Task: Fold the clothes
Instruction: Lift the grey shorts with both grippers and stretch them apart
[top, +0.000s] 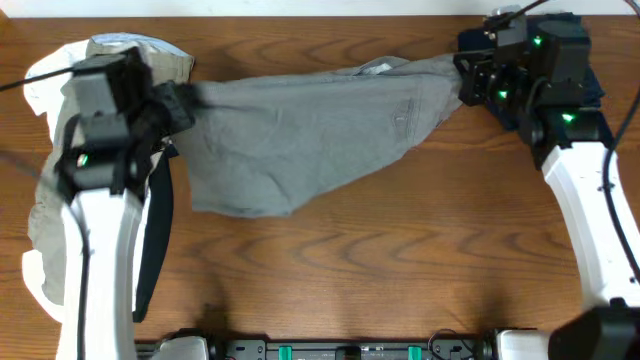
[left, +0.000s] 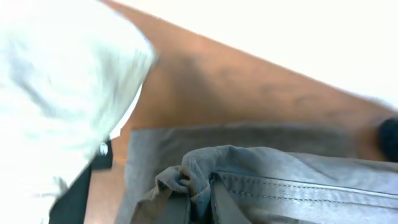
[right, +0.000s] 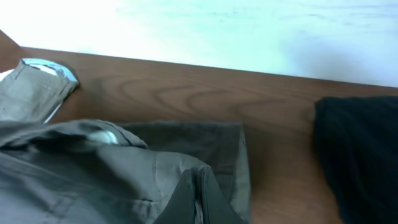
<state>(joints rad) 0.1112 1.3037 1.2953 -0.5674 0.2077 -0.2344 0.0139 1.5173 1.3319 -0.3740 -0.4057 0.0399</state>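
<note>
The dark grey shorts (top: 310, 135) hang stretched between my two grippers above the table's far half, the lower edge sagging onto the wood. My left gripper (top: 178, 103) is shut on the shorts' left end; the left wrist view shows bunched grey cloth (left: 199, 174) pinched between its fingers (left: 202, 202). My right gripper (top: 463, 75) is shut on the right end; the right wrist view shows a grey fold (right: 155, 174) clamped in its fingers (right: 198, 199). A welt pocket (top: 403, 115) faces up.
A pile of pale khaki and white clothes (top: 45, 180) with a navy piece (top: 155, 230) lies at the left under my left arm. A dark navy garment (top: 590, 85) lies at the far right, also seen in the right wrist view (right: 360, 155). Bare wood (top: 380, 270) fills the front.
</note>
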